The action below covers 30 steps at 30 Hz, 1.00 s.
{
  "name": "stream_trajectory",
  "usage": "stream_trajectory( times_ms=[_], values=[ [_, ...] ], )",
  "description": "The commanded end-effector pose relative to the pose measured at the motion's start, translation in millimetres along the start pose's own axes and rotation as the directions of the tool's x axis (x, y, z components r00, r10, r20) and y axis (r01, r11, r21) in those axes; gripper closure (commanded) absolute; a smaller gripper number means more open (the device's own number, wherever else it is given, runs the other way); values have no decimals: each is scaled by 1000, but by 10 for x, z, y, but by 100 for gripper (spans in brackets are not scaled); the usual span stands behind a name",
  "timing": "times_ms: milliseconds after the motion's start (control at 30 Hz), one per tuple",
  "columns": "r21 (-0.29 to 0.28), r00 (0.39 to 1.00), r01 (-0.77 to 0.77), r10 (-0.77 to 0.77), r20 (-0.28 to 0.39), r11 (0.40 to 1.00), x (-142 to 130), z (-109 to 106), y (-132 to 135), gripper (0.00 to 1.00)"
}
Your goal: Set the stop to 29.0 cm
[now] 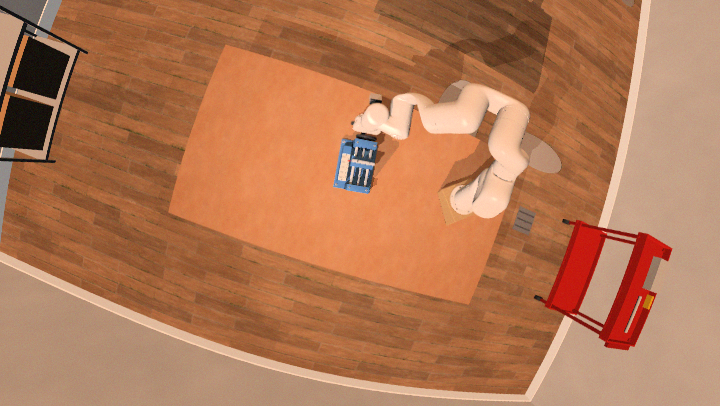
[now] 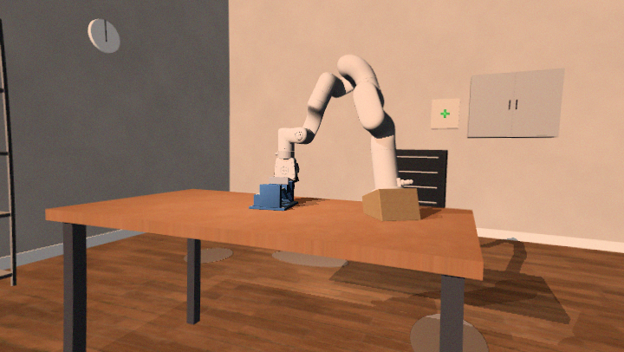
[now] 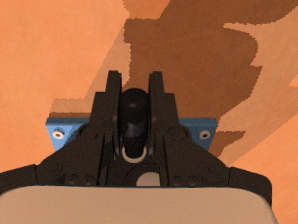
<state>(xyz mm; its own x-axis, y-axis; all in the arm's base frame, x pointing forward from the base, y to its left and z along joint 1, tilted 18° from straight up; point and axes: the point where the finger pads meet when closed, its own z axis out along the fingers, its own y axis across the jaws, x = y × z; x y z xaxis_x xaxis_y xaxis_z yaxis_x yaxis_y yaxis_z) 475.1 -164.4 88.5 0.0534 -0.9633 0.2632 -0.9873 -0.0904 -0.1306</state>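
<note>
A blue stop fixture (image 1: 355, 165) (image 2: 272, 196) stands on the orange table (image 1: 262, 151) (image 2: 244, 223), with a white scale strip and dark rails on top. In the wrist view its blue base (image 3: 59, 131) shows behind the fingers. A black handwheel (image 3: 133, 115) sits at the fixture's end nearest the arm. My gripper (image 3: 135, 90) (image 1: 366, 136) (image 2: 286, 185) points down at that end and is shut on the handwheel, one black finger on each side. The position of the stop on the scale is too small to read.
A tan box (image 2: 391, 204) carries the arm's base at the table's right end. A red cart (image 1: 607, 282) stands on the floor beyond the table. A dark shelf (image 1: 30, 95) stands at the far left.
</note>
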Motion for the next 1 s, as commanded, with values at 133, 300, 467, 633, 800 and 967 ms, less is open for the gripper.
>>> stream_trajectory(
  times_ms=[133,300,467,633,800,967],
  values=[
    [15,1000,2,-2,-3,1000,2,-203,-160,94],
    [15,1000,2,-2,-3,1000,2,-322,-161,94],
    [15,1000,2,-2,-3,1000,2,-379,-141,94],
    [15,1000,2,-2,-3,1000,1,-456,-88,94],
    [15,1000,2,-2,-3,1000,1,-511,-11,94],
    [15,1000,2,-2,-3,1000,1,-530,45,94]
  ],
)
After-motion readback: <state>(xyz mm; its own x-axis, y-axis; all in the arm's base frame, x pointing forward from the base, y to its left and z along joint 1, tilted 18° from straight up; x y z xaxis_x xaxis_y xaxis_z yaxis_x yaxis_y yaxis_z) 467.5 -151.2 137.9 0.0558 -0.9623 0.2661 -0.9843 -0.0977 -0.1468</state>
